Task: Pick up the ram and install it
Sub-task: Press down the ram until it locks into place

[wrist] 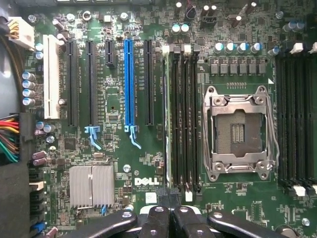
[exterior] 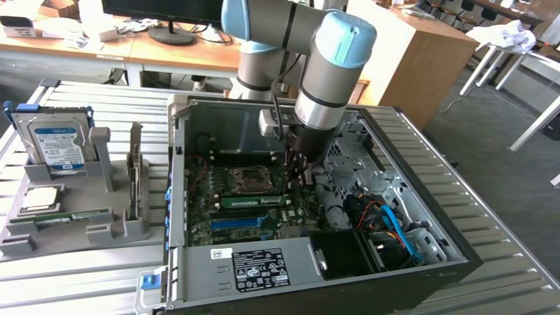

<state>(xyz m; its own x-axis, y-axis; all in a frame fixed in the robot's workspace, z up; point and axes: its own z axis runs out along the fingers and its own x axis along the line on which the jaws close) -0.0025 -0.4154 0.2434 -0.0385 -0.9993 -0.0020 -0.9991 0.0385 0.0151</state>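
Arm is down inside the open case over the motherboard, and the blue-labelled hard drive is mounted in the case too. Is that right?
Not quite. The hard drive is not in the case: it stands in the gray holder outside it, on the exterior view's left, as the exterior view shows. The rest holds: the arm is down inside the open case, over the motherboard.

The motherboard carries "DELL" in white letters near its heatsink. Fine white print runs along its slots, too small to read. The power supply bears a black label and the hard drive a blue-and-white one, both illegible.
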